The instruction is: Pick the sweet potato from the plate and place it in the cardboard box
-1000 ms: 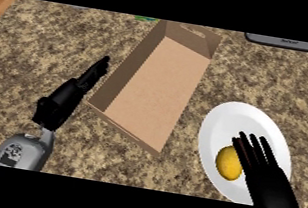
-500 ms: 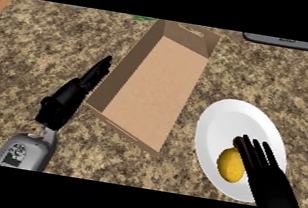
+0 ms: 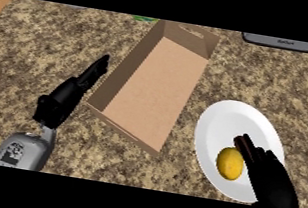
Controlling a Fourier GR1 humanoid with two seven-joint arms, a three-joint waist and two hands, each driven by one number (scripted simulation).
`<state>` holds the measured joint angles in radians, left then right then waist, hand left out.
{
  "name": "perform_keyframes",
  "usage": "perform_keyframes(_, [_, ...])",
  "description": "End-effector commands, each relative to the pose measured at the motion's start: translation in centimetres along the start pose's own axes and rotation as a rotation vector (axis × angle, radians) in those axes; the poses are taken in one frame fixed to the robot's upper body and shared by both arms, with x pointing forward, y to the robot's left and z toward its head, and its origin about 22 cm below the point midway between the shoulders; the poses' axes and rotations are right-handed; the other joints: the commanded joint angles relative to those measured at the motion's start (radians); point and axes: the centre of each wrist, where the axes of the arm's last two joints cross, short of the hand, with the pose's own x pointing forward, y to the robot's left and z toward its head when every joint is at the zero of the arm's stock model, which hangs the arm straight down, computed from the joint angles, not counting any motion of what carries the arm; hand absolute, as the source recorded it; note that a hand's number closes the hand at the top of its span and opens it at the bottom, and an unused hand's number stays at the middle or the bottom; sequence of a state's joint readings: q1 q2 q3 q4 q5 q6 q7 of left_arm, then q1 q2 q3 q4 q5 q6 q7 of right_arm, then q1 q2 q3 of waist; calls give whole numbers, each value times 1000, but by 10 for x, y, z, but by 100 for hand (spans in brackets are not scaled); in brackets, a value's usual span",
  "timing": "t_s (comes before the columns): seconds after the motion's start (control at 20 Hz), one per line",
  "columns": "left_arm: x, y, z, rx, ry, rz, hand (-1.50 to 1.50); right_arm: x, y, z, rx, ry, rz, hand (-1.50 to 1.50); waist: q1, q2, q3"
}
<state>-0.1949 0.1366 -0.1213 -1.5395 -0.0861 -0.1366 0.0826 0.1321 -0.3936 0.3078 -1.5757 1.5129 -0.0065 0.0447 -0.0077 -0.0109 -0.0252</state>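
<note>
**Sweet potato on the plate, my right hand right next to it**

So the sweet potato (image 3: 230, 163) is sitting on the lower half of the white plate (image 3: 234, 118), yellow and roundish. My right hand (image 3: 270, 179) is over the plate just to its right, fingers bent and curling alongside it, not wrapped around anything. The open cardboard box (image 3: 153, 87) lies just left of the plate, long side running away from me, nothing inside. My left hand (image 3: 70, 96) rests on the granite counter (image 3: 24, 50) beside the box's left wall, fingers stretched out flat, holding nothing. A grey appliance (image 3: 279, 42) peeks in at the far edge.
</note>
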Motion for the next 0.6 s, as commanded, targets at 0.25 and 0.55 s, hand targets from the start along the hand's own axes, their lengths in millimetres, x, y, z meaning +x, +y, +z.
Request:
perform_keyframes(0.25, [-4,-6,-1,-13,6,-2,0,3,-4,-37,-79,-187,36,150,25,16,26])
perform_keyframes(0.55, [12,-18,-12,-87,-41,-9,0,41,-34,-25,-108,-954,-47,150,104,34,28])
